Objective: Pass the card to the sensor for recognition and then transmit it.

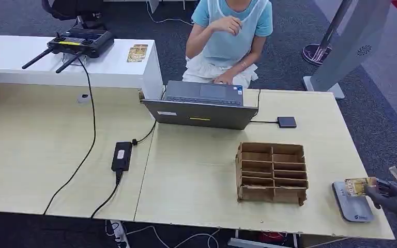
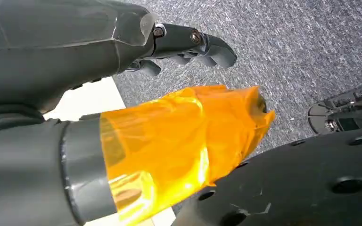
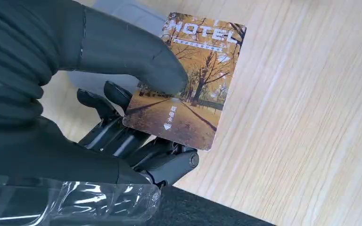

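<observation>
- My right hand (image 1: 393, 196) pinches the card (image 1: 360, 185) between thumb and fingers, at the table's (image 1: 196, 175) right front corner, over the grey sensor (image 1: 352, 202) lying flat there.
- To do this step well, I judge the card should be held flat and steady above the sensor's face — no tilt — until it reads.
- The right wrist view shows what the head view cannot: the card's (image 3: 188, 80) autumn-tree print, the word "HOTEL", and my thumb (image 3: 136, 56) pressing its face.
- The head view alone places the cardboard organizer (image 1: 272, 172) beside the sensor, and a person (image 1: 230, 39) seated behind a laptop (image 1: 201, 106).
- My left hand (image 2: 188, 47) hangs over carpet — fingers curled, holding nothing.
</observation>
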Robot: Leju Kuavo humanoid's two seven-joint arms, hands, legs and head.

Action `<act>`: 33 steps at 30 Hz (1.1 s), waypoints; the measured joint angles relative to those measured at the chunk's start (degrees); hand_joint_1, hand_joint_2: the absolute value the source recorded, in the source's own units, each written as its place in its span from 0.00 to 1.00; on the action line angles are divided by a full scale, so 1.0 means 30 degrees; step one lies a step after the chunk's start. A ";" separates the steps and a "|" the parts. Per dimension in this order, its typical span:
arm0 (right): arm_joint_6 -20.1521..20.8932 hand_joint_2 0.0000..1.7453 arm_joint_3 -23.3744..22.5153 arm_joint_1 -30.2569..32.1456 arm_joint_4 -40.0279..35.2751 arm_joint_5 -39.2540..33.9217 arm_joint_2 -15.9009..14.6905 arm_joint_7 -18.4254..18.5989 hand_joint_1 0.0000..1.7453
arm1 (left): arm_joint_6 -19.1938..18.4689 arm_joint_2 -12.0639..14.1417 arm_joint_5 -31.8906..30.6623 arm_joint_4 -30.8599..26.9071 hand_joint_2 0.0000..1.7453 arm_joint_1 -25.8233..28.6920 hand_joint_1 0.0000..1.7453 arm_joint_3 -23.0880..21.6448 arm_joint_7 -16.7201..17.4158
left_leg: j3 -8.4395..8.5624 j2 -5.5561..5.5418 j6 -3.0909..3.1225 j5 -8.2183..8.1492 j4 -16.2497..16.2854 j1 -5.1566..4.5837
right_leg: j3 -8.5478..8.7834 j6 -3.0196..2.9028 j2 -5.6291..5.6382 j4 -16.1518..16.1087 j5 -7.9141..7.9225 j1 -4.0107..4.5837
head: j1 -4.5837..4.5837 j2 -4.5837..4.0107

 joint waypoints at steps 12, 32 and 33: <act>-0.0306 1.00 -0.0124 0.0015 0.0066 0.1013 0.0000 0.0160 1.00 | -0.0022 0.0088 0.0080 0.0000 0.00 -0.0001 0.00 -0.0306 0.0000 | 0.0000 0.0000 0.0000 0.0000 0.0000 -0.0001 | -0.0001 0.0000 0.0001 0.0000 0.0000 -0.0001 | -0.0007 0.0000; -0.0416 1.00 -0.0357 0.0047 0.0058 0.2404 0.0000 0.0277 1.00 | -0.0022 0.0146 0.0269 0.0000 0.00 -0.0002 0.00 -0.0495 0.0000 | 0.0001 0.0001 0.0000 0.0000 0.0000 -0.0001 | -0.0003 0.0000 0.0003 0.0000 0.0000 0.0000 | -0.0007 0.0007; -0.0408 1.00 -0.0357 0.0047 0.0058 0.2456 0.0000 0.0284 1.00 | -0.0022 0.0146 0.0321 0.0000 0.00 -0.0002 0.00 -0.0525 0.0000 | 0.0001 0.0000 0.0000 0.0000 0.0000 -0.0001 | -0.0003 0.0000 0.0003 0.0000 0.0000 0.0000 | -0.0007 0.0007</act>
